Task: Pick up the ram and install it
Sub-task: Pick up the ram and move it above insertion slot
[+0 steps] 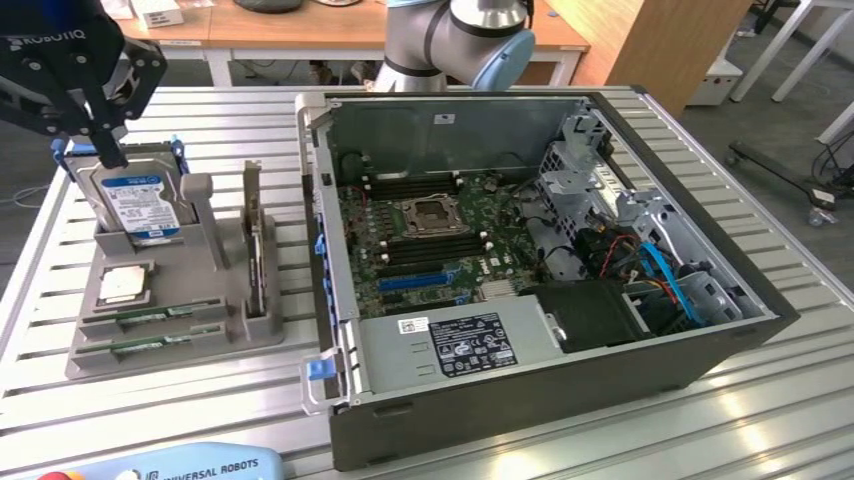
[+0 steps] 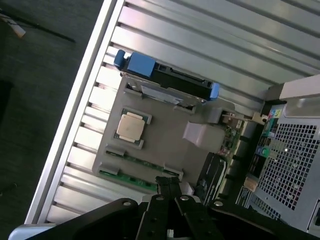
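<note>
Two ram sticks lie side by side in slots at the near end of a grey holder (image 1: 230,300): one ram (image 1: 152,320) and a second one (image 1: 144,346) closer to the table's front. In the wrist view they are thin green strips, one ram (image 2: 144,163) and the other (image 2: 126,180). My black gripper (image 1: 110,155) hangs at the exterior view's left, above the far end of the holder and apart from the ram. Its fingertips (image 2: 170,186) are pressed together with nothing between them.
A silver hard drive (image 1: 134,205) with a blue label stands upright under the gripper. A square processor chip (image 1: 123,285) lies between it and the ram. The open computer case (image 1: 694,350) fills the table's middle, its motherboard (image 1: 400,250) exposed with long memory slots. A teach pendant (image 1: 174,465) sits at the front edge.
</note>
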Tool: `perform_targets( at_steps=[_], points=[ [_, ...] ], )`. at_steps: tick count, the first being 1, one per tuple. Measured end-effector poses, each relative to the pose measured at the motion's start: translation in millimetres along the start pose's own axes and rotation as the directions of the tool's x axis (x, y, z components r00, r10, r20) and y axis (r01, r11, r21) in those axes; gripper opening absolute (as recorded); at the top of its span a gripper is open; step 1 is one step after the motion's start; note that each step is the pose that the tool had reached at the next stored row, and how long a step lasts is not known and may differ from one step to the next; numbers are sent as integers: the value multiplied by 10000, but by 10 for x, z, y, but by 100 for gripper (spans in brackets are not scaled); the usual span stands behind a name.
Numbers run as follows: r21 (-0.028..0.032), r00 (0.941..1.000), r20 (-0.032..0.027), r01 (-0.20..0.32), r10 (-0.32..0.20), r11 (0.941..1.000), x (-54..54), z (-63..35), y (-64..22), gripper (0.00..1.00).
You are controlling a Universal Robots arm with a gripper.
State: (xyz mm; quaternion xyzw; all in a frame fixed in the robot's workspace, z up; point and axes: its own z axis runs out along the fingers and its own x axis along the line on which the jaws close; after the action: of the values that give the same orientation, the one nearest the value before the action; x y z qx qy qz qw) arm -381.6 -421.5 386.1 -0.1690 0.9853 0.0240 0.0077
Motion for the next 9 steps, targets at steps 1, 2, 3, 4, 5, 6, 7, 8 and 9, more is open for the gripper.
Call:
perform_targets(
  at_steps=[1,2,3,4,5,6,7,8,9],
  points=[
    [-4,9999,-7,167,-167,9999,0,0,0,10],
    [-8,9995,-14,330,-330,9995,0,0,0,10],
    [-12,9988,-21,485,-485,9988,0,0,0,10],
    [-16,9979,-27,646,-646,9979,0,0,0,10],
    [-20,9967,-36,811,-811,9967,0,0,0,10],
    [-25,9952,-42,975,-975,9952,0,0,0,10],
    [-29,9934,-50,1142,-1143,9934,0,0,0,10],
    [-34,9914,-56,1309,-1309,9914,0,0,0,10],
    [-39,9889,-64,1487,-1487,9889,0,0,0,10]
  ],
)
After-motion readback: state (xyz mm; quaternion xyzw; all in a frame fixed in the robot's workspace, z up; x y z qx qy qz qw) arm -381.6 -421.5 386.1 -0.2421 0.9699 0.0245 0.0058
